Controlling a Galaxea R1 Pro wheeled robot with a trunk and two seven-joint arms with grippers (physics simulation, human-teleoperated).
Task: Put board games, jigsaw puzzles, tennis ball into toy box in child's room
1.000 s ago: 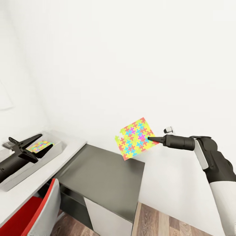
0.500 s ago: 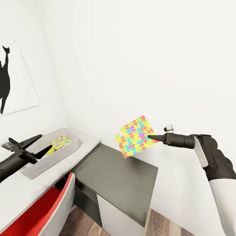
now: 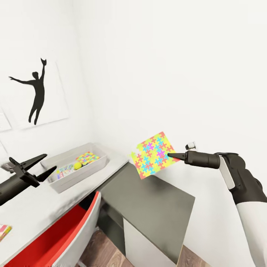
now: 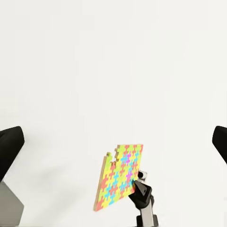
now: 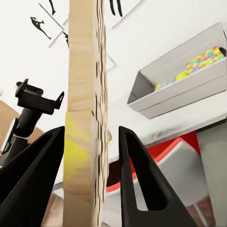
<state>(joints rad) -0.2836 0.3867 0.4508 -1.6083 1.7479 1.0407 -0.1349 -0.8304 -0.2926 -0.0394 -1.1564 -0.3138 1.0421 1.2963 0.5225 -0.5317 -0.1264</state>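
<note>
A: The puzzle (image 3: 152,155) hangs upright in mid-air, pinched by one edge in the right gripper (image 3: 172,156). Thin, stiff, light; it could pivot.
B: The bin (image 3: 59,181)?
A: At ten o'clock on the table (image 3: 33,211). Its contents are small and blurry. Left gripper (image 3: 47,163) is spread, empty.

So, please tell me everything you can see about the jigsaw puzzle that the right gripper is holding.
The jigsaw puzzle is a thin flat sheet of interlocking yellow, green, red, blue and pink pieces. Its edge, seen in the right wrist view, looks like pale wood or cardboard. The right gripper pinches it at one side, a finger on each face. It hangs in the air, tilted, in front of the white wall and above a grey cabinet, touching nothing else.
</note>
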